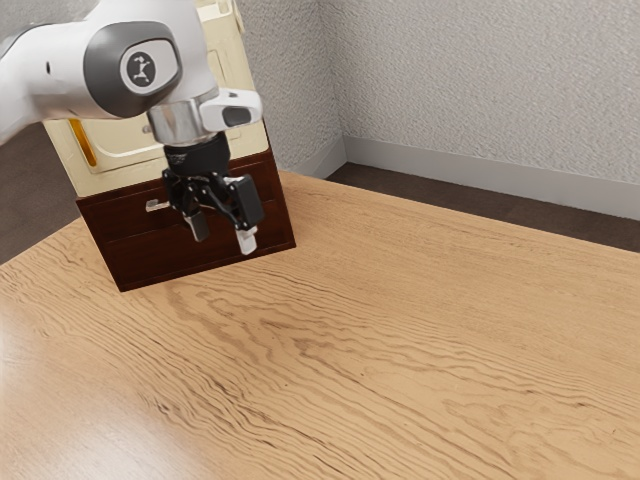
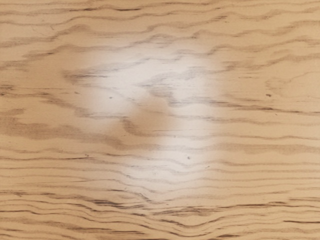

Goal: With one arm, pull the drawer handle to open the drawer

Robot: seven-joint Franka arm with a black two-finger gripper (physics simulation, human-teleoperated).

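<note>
The handle [image 1: 157, 206] I'm after is the pale metal bar on the dark lower front of the cabinet [image 1: 120, 178], and it runs lengthwise across that face, level with the desk. The drawer [image 1: 118, 225] behind it looks flush with the cabinet's front, so I judge the pull is all still to do.

My hand [image 1: 223, 240] hangs in front of the cabinet, on the exterior view's right of the handle, with its two fingers spread wide, pointing down, and nothing between them. Some of the bar may be hidden behind my hand, so I can't be sure where its far end is.

That sideways offset is what I have to solve. From my hand, the handle lies toward the exterior view's left and back against the cabinet. I want to shift across and in until the fingers can bracket the bar's long axis, one on each side of its thickness, then draw straight away from the cabinet. If I go in without that shift, I'd likely press on the bare front instead.

The arm [image 1: 60, 80] covers part of the cabinet, and the wrist view looks onto the grain of the desk [image 2: 240, 165]
</note>
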